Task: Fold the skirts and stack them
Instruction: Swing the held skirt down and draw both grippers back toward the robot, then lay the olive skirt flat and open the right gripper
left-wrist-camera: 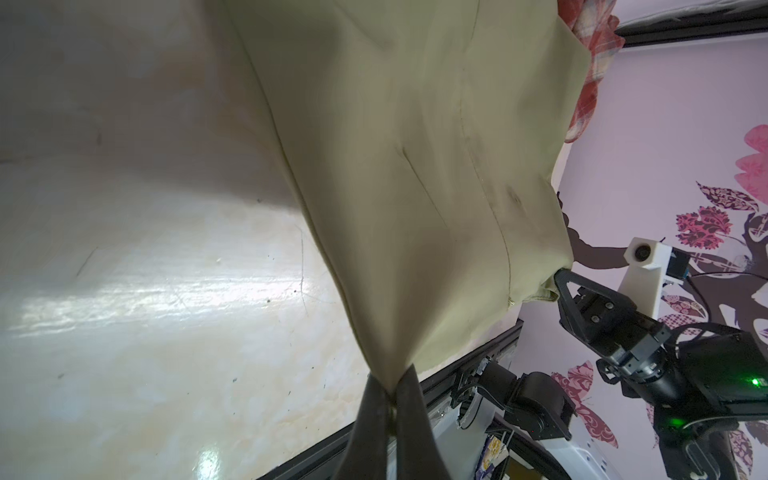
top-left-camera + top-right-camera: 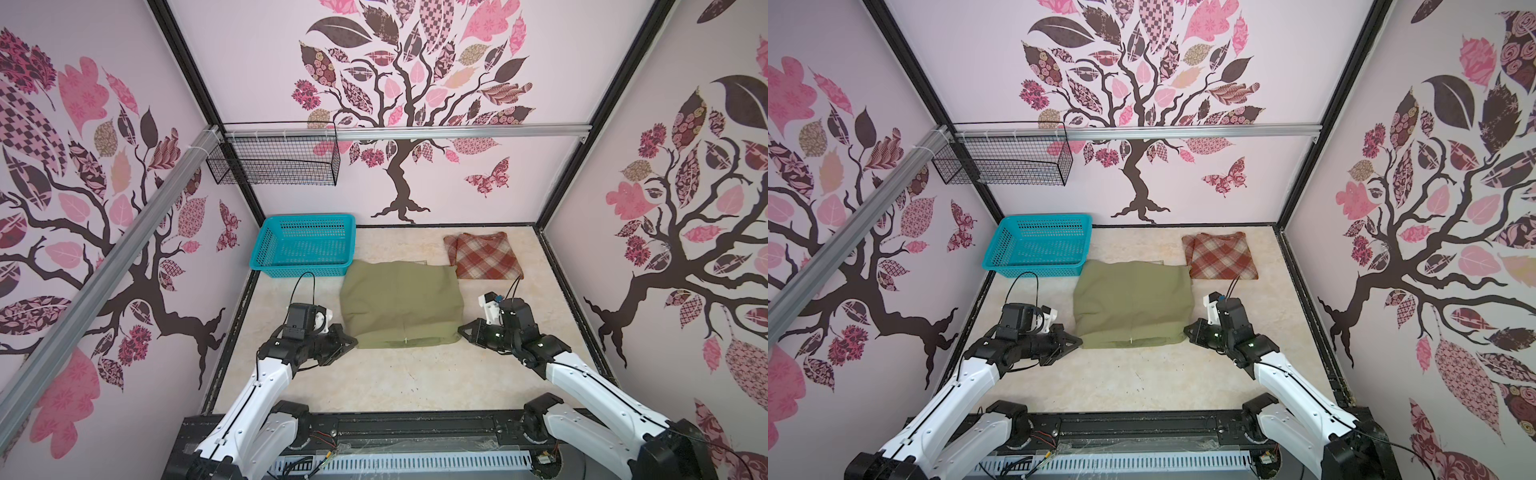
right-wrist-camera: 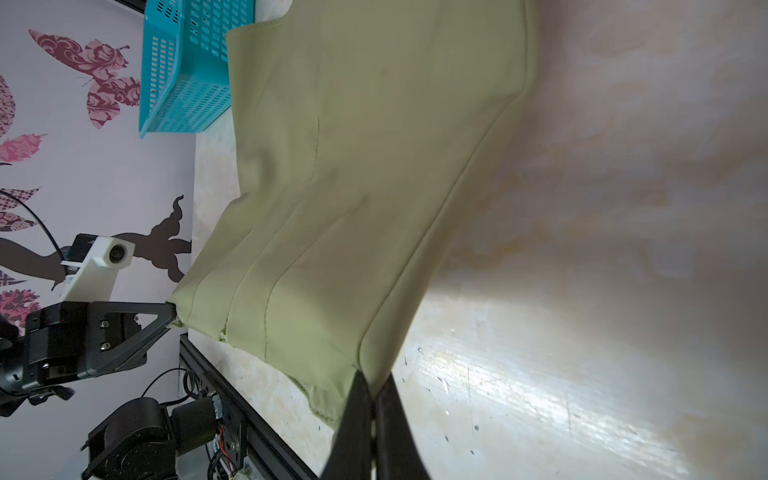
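Observation:
The olive-green skirt (image 2: 401, 301) (image 2: 1133, 301) lies across the middle of the table, its near edge lifted a little. My left gripper (image 2: 353, 341) (image 2: 1077, 343) is shut on its near left corner, and the left wrist view shows the cloth (image 1: 415, 174) pinched between the fingertips of that gripper (image 1: 392, 388). My right gripper (image 2: 460, 330) (image 2: 1187, 332) is shut on the near right corner, with the fabric (image 3: 374, 166) running up from its tips (image 3: 374, 388). The rust-red and cream plaid skirt (image 2: 484, 255) (image 2: 1221, 255) lies folded at the back right.
A turquoise plastic basket (image 2: 305, 245) (image 2: 1040, 245) stands at the back left, touching the green skirt's far corner. A black wire basket (image 2: 274, 160) hangs on the rail above it. Bare marbled tabletop (image 2: 395, 382) lies in front of the skirt.

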`<state>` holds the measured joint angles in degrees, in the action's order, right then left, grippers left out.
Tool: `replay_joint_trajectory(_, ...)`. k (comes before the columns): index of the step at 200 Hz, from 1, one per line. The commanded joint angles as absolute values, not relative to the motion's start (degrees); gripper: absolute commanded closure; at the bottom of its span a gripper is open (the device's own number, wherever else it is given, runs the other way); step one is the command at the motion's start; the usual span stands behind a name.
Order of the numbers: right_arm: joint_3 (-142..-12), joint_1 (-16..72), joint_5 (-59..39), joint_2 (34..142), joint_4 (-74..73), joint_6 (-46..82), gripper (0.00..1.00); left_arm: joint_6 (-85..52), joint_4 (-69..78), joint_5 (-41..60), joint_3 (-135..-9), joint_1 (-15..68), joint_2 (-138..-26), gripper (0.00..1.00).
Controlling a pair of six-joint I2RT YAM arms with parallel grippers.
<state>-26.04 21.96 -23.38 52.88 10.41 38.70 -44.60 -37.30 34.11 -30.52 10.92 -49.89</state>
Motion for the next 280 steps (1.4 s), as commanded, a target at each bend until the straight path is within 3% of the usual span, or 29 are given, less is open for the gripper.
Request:
replay_joint_trajectory(1,-24.33,23.36,-22.63,52.17,12.68,40.14,1.00,-46.10,-41.54,30.85,-30.53,10.85,-47.37,1.00)
replay_joint_trajectory(71,-22.75,26.49,-22.72,56.29,12.26,40.66,1.00,-44.43,-52.89,28.90,-34.56,10.90,-45.33,1.00)
replay_joint_trajectory(170,-21.62,27.49,-19.77,58.02,16.75,39.81,1.00,-44.51,-55.04,31.06,-33.54,11.44,-44.03,1.00)
replay_joint_trajectory(198,-21.62,27.49,-19.50,58.45,15.62,40.41,1.00,-42.13,-57.22,29.65,-38.03,11.43,-45.81,0.97)
replay_joint_trajectory(210,-22.00,27.50,-19.60,58.49,15.87,40.41,1.00,-41.40,-57.84,29.57,-39.38,11.45,-46.59,0.91)
replay_joint_trajectory(223,-22.48,27.52,-19.18,58.07,16.82,40.19,0.78,-40.30,-59.72,28.66,-41.43,11.50,-47.26,0.89)
replay_joint_trajectory(241,-23.41,27.53,-18.74,57.36,17.47,39.75,0.75,-39.39,-60.71,28.86,-43.59,11.43,-47.85,0.87)
replay_joint_trajectory(261,-24.57,27.49,-17.82,57.28,18.02,39.59,0.62,-39.09,-61.48,29.07,-45.72,11.44,-47.89,0.82)
replay_joint_trajectory(280,-25.82,27.43,-16.66,58.11,17.15,39.41,0.58,-38.59,-62.55,28.56,-47.42,11.43,-47.98,0.77)
